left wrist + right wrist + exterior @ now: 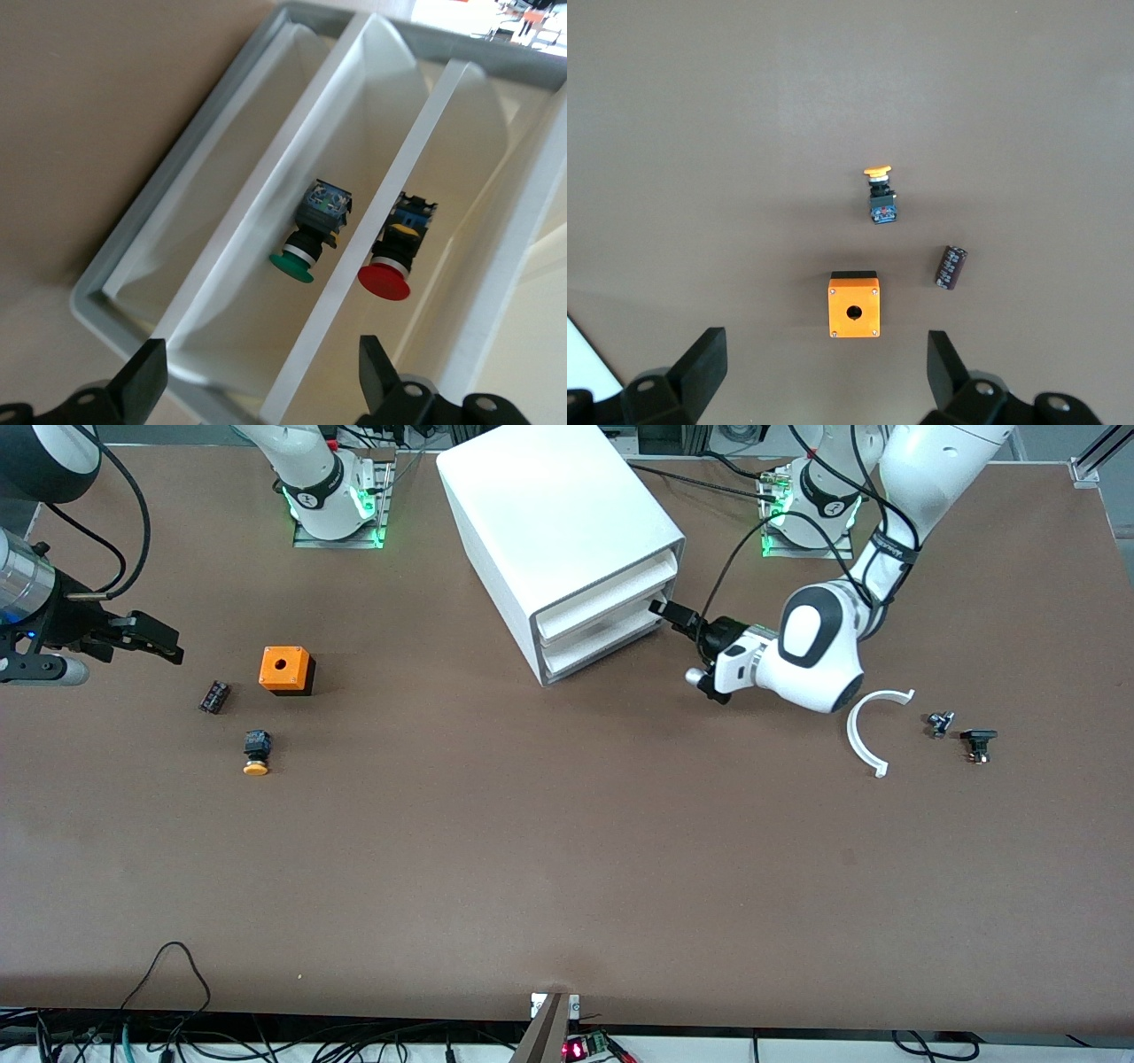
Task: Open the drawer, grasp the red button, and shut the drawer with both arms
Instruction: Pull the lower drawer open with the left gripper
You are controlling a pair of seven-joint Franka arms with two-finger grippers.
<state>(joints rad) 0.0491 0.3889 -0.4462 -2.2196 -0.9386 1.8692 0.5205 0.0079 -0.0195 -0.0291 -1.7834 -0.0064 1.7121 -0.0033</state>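
The white cabinet stands at the table's back, its three tray drawers facing my left arm's end. My left gripper is open and empty, close in front of the drawers. In the left wrist view its open fingers frame the drawer fronts. The red-capped button lies on its side in the uppermost drawer, which also shows in the front view. A green-capped button lies in the drawer below. My right gripper is open and empty over the table at the right arm's end; it also shows in its wrist view.
An orange box, an orange-capped button and a dark cylinder lie near the right arm's end; all show in the right wrist view. A white curved piece and two small black parts lie near the left arm's end.
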